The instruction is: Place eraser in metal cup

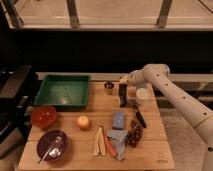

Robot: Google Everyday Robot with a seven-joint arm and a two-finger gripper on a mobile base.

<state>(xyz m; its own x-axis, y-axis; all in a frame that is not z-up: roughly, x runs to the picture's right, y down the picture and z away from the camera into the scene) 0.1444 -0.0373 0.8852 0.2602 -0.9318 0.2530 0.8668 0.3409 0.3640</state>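
Note:
The metal cup (109, 86) stands small and shiny at the back of the wooden table, right of the green tray. My gripper (122, 93) comes in from the right on a white arm and hangs just right of the cup, fingers pointing down and shut. A dark, upright black piece, the eraser (123, 102), shows between the fingers, its lower end near the tabletop. The eraser is beside the cup, not over it.
A white cup (142, 95) stands right of the gripper. In front lie a blue-grey block (118, 120), a black-handled tool (140, 119), grapes (134, 135) and a grey cloth (119, 137). The green tray (50, 79), red bowl (43, 116), purple bowl (51, 145) and orange (83, 122) fill the left.

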